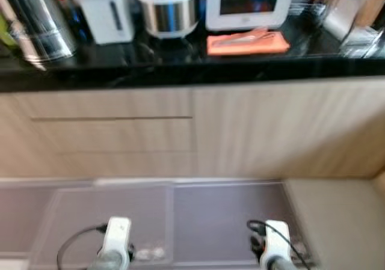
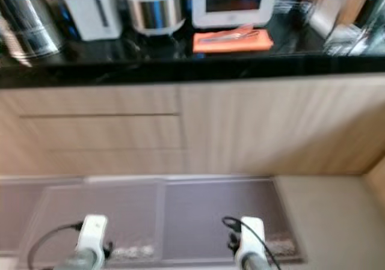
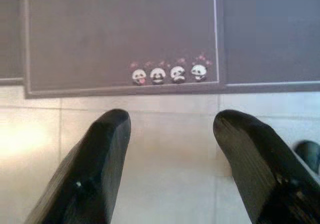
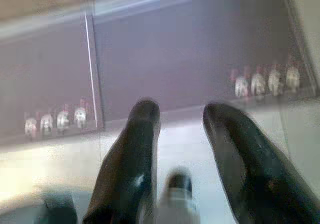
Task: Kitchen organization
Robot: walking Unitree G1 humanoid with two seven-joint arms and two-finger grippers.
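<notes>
- On the black glossy stone table (image 1: 180, 62), just in front of the white-framed appliance with a dark window (image 1: 249, 2), lies a flat orange cloth-like mat (image 1: 248, 42) with what look like slim metal utensils (image 1: 243, 38) on it; blur hides their number. These seem the likeliest things to tidy.
- Along the back of the table stand one round steel rice cooker (image 1: 166, 8), one white boxy water dispenser (image 1: 108, 10) and one tall shiny steel cylinder (image 1: 37, 23) at the robot's left; a wire rack with shiny items (image 1: 349, 17) sits at the right.
- My judgement: the mat is soft and light and will sag, so an edge pinch suits it; the utensils are stiff, thin and slippery, best taken across the handle middle.
- Below, pale wooden cabinet fronts (image 1: 192, 128) meet three grey floor mats (image 3: 120, 34), two of them showing four small panda faces (image 3: 169, 74) each.
- The left gripper (image 3: 170, 129) hangs low over the pale tiled floor (image 3: 170, 184), fingers spread apart and holding nothing.
- The right gripper (image 4: 181, 119) also hangs low over the floor, fingers parted and bare.
</notes>
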